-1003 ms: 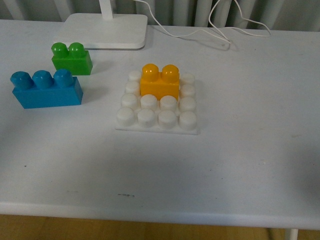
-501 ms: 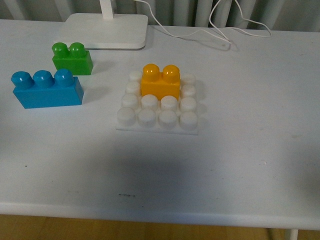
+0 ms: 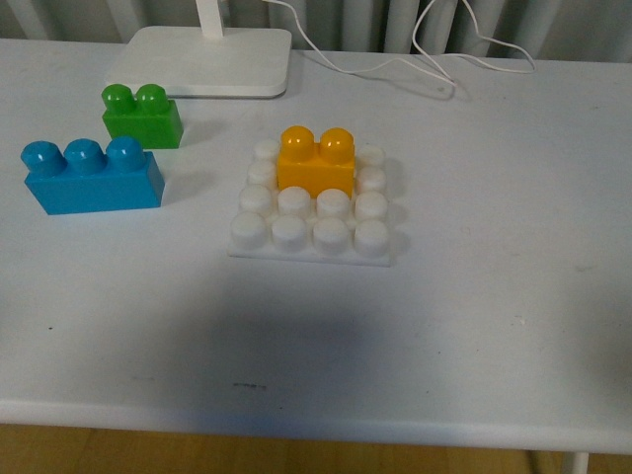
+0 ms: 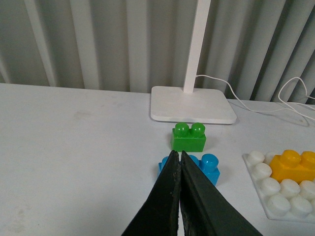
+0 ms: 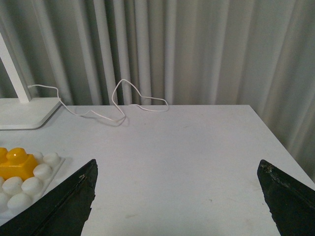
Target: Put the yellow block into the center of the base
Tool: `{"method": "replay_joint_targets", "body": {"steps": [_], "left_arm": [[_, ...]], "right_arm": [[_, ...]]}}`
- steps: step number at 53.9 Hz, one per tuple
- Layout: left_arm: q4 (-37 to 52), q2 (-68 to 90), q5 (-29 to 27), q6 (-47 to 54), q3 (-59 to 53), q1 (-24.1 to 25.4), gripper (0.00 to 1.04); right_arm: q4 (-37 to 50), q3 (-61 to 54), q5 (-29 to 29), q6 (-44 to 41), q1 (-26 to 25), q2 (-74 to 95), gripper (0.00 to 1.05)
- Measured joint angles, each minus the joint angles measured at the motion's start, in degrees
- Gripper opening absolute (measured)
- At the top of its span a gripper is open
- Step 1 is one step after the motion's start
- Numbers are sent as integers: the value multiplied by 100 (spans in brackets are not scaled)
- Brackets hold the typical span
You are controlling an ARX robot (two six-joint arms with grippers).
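The yellow block sits upright on the white studded base, over its middle studs toward the far side. It also shows as the yellow block on the base in the left wrist view and as the yellow block on the base in the right wrist view. Neither arm appears in the front view. My left gripper is shut with nothing in it, pointing at the blue brick. My right gripper is wide open over bare table, well apart from the base.
A blue three-stud brick and a green two-stud brick stand left of the base. A white lamp foot sits at the back left, with its white cable trailing along the back. Grey curtains hang behind the table.
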Motion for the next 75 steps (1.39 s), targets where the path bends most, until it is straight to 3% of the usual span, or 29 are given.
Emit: {"method": "replay_joint_targets", "body": {"steps": [38, 44, 68, 75], "left_arm": [[-1021, -1298, -2, 2, -166, 2, 4], [-1969, -2122, 0, 4, -166, 2, 4], [-2015, -2256, -2, 4, -166, 2, 4], [-2015, -2256, -2, 2, -166, 2, 33]], "right_arm": [[0, 0, 0, 0, 0, 0, 95], [0, 0, 2, 0, 0, 0, 95], [0, 0, -2, 0, 0, 0, 95], [0, 0, 0, 0, 0, 0, 95]]}}
